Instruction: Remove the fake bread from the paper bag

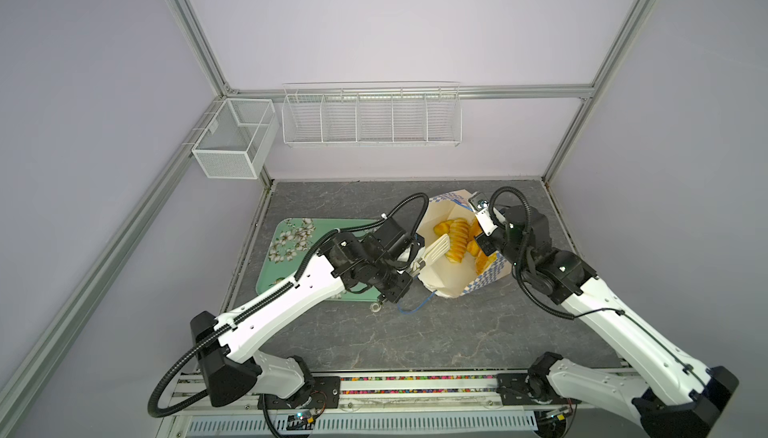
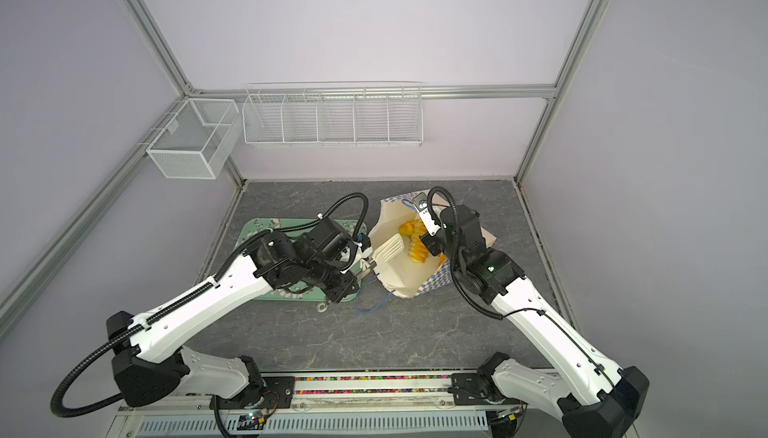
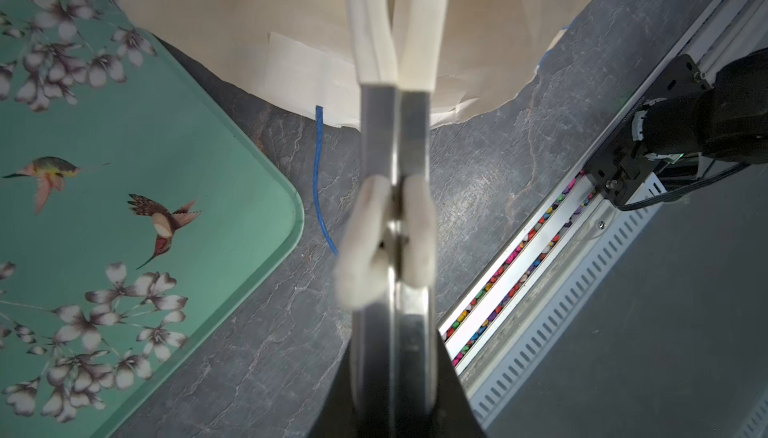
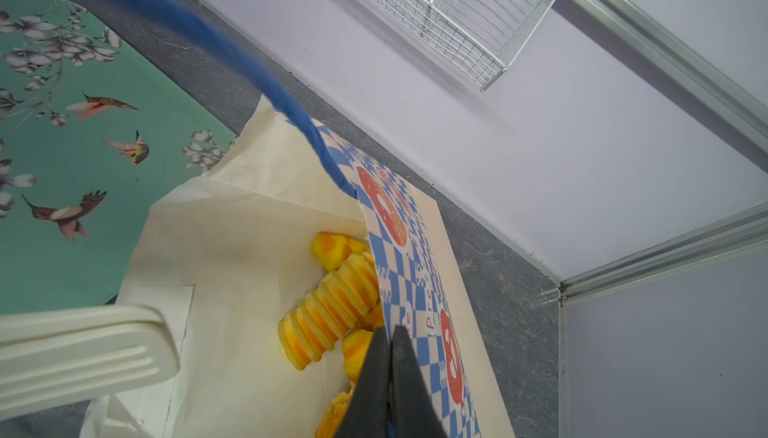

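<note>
left gripper (image 1: 413, 269) clamps tongs (image 1: 436, 249) near fake bread (image 1: 457, 236); right gripper (image 4: 390, 332) pinches paper bag (image 1: 487, 282) rim.

The paper bag (image 1: 442, 280) sits on the table (image 1: 415, 332) right of centre, mouth upward, with the fake bread (image 1: 457, 236) inside, toward its far and right walls. The tray (image 1: 270, 278) lies on the table just left of the bag; tongs (image 1: 434, 251) reach from the left over the bag's rim. A cord handle (image 3: 318, 157) trails on the table between bag and tray, and a wire rack (image 1: 371, 118) hangs on the rear wall.
</note>
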